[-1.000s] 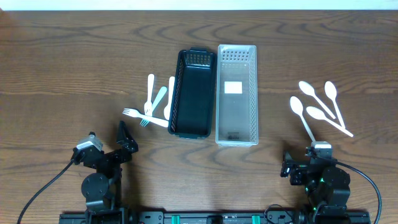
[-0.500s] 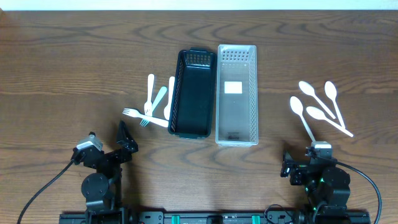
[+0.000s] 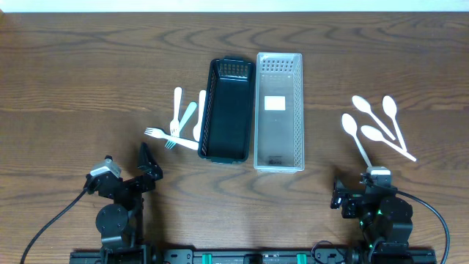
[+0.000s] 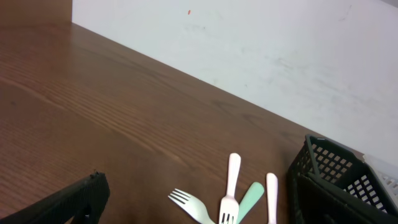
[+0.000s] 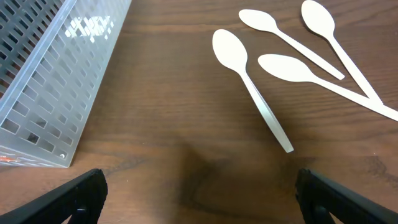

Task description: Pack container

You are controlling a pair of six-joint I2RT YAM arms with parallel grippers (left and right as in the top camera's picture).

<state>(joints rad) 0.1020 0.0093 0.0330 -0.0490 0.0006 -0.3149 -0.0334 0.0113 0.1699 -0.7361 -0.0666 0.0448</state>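
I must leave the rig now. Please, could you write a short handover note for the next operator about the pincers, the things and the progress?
Open and holding nothing: left pincer and right pincer, both at the near edge.
The black basket and clear basket stand side by side in the middle, with no cutlery in either.
The fork pile lies left of the black basket. Four white spoons lie right of the clear basket.
Done: nothing packed yet.
Left: all the cutlery goes into the baskets.

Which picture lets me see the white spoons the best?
The right wrist view: all four white spoons look close and big there. The overhead view shows all four too, but tiny, right of the clear basket. The left wrist view shows none of them.
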